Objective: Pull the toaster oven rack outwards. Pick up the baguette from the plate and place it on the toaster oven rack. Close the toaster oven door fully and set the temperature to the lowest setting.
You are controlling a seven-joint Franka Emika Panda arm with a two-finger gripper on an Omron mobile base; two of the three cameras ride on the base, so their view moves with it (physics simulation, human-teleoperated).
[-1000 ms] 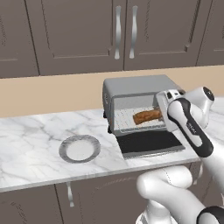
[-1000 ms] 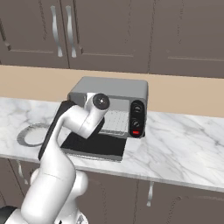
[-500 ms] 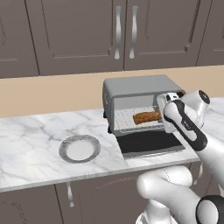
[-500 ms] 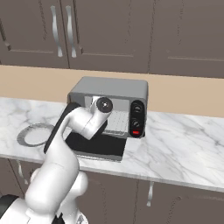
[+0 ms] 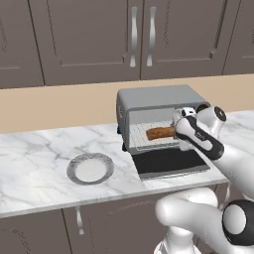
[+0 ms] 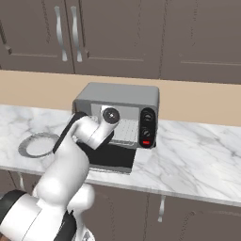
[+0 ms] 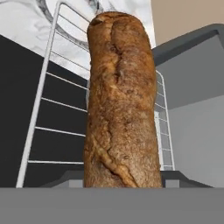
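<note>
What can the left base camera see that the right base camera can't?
The left base view alone shows the baguette lying on the toaster oven rack, plus the whole grey plate, with nothing on it. The right base view alone shows the oven's black side panel, with round knobs and a red button; there the arm covers the bread. Both show the toaster oven, its door folded down open, the marble counter and the cabinets above.

The arm's wrist covers the right end of the baguette in the left base view, hiding the gripper's fingers. From the right, the arm blocks the toaster oven door and the plate's right rim.
</note>
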